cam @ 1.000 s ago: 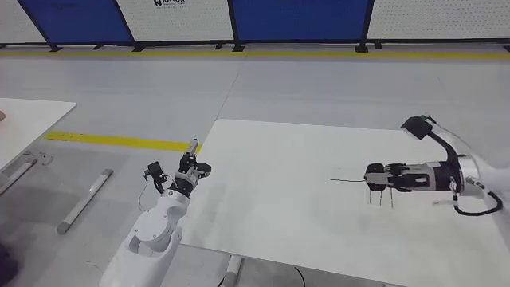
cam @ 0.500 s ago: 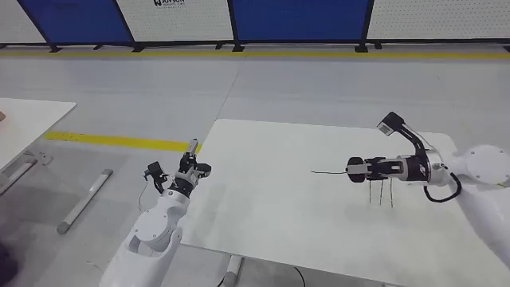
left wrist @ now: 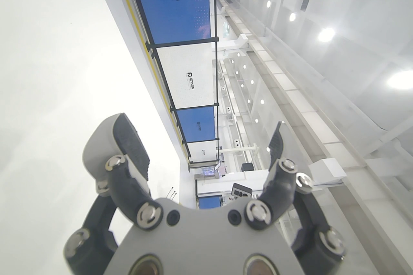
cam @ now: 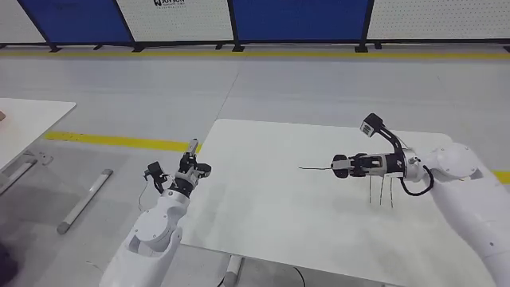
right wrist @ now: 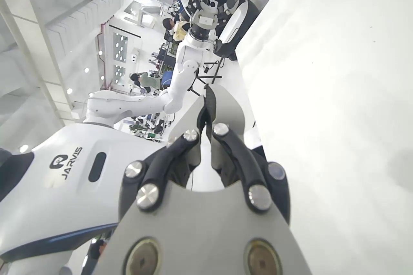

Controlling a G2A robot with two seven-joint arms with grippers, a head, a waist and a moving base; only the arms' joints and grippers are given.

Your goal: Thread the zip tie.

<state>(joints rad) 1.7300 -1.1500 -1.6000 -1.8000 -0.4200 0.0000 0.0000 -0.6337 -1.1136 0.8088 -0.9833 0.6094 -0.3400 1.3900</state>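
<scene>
A thin black zip tie [cam: 315, 167] is held level above the white table [cam: 263, 207], its free end pointing toward the table's left side. My right gripper [cam: 338, 166] is shut on it right of the table's middle; in the right wrist view the fingers [right wrist: 210, 108] press together. My left gripper [cam: 193, 159] stands at the table's left edge, pointing forward. It is open, and nothing lies between its pads [left wrist: 132, 144].
Three more black zip ties [cam: 381, 194] lie side by side on the table below the right forearm; they show far off as zip ties [left wrist: 172, 191] in the left wrist view. Another white table [cam: 24, 123] stands at far left.
The right arm has carried the zip tie leftward across the table, away from the ties lying on it. The left arm has not moved.
</scene>
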